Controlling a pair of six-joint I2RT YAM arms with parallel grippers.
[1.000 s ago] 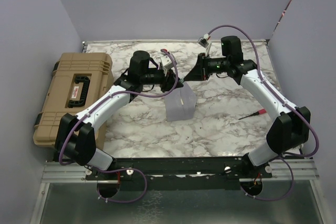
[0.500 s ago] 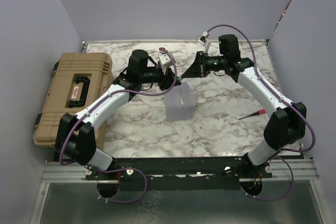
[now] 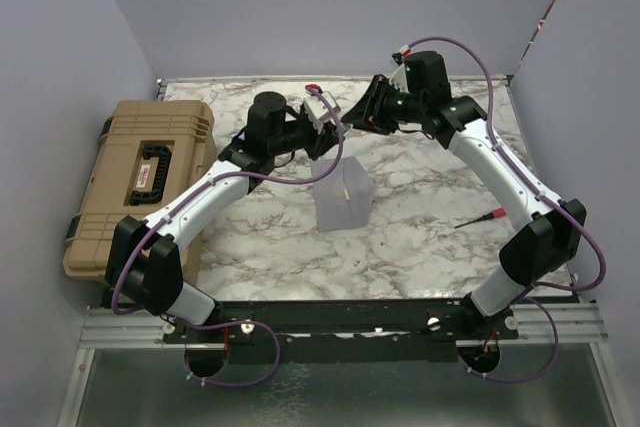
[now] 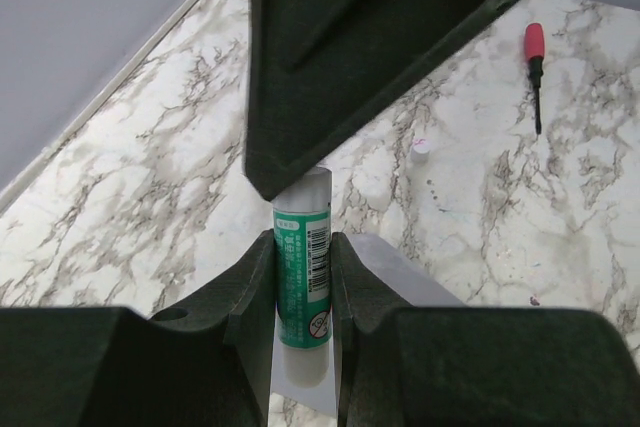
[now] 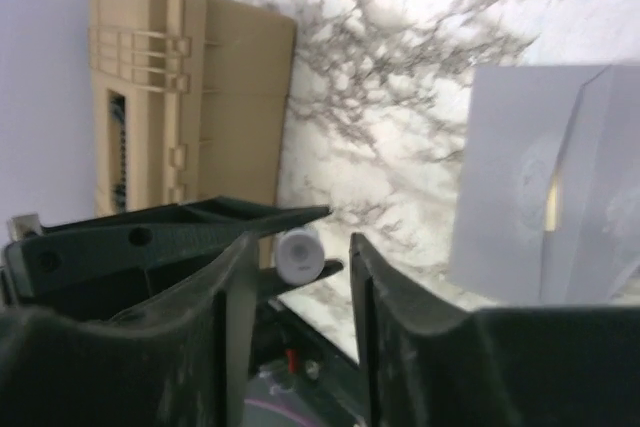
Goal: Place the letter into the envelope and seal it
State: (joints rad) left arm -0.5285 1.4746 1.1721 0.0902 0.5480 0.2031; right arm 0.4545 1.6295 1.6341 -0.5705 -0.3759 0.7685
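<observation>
The grey envelope (image 3: 342,204) lies flat mid-table, also seen in the right wrist view (image 5: 515,197) and under my left fingers (image 4: 405,277). A thin peach sliver of the letter (image 3: 345,187) shows in its opening (image 5: 553,199). My left gripper (image 4: 303,282) is shut on a green glue stick (image 4: 303,267) above the envelope's far edge (image 3: 322,132). My right gripper (image 5: 300,257) is open, its fingers on either side of the stick's white end (image 5: 298,254) without touching it. It meets the left gripper from the right (image 3: 352,115).
A big tan hard case (image 3: 135,182) fills the table's left side (image 5: 180,97). A red-handled screwdriver (image 3: 480,218) lies on the marble at the right (image 4: 534,52). A small white round piece (image 4: 422,146) sits on the marble. Grey walls close in the back and sides.
My right gripper has moved back to the glue stick's white end, closing and then opening. My left gripper has tilted, still holding the stick.
</observation>
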